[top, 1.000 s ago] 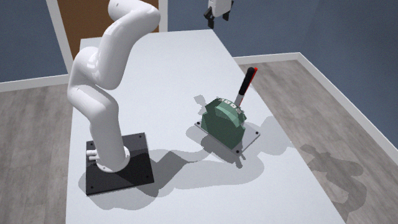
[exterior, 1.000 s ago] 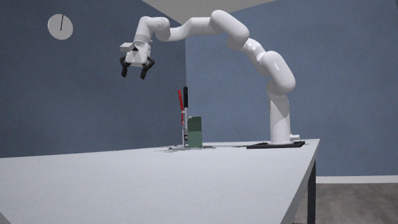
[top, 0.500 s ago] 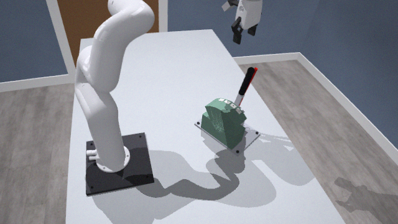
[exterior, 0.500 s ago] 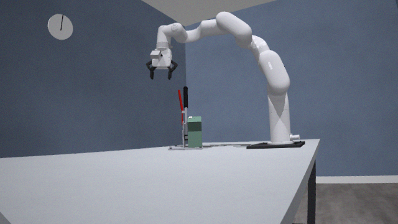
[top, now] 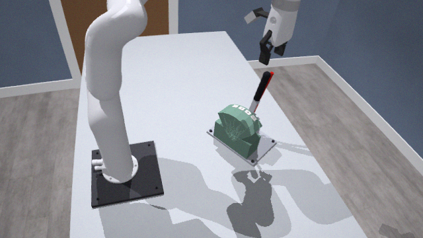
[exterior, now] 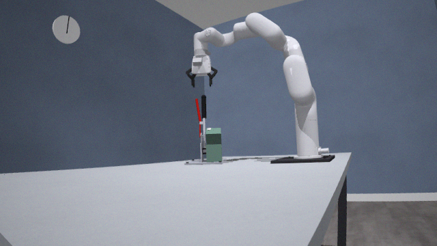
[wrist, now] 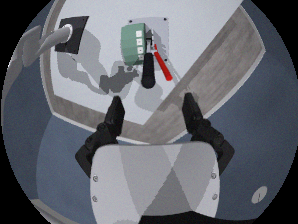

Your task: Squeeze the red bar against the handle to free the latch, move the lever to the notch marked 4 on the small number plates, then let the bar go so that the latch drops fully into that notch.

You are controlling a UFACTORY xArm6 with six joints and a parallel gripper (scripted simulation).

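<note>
A green lever housing on a grey baseplate stands on the white table. Small white number plates run along its curved top. The lever's black handle rises tilted to the upper right, with the thin red bar beside it, standing apart from it. From the side, the red bar leans away from the handle. My gripper hangs directly above the handle's top, open and empty, clear of it. The wrist view shows the handle and red bar just beyond my fingers.
The arm's black base plate sits at the table's near left. The table's right edge runs close beside the housing, with the wood floor beyond it.
</note>
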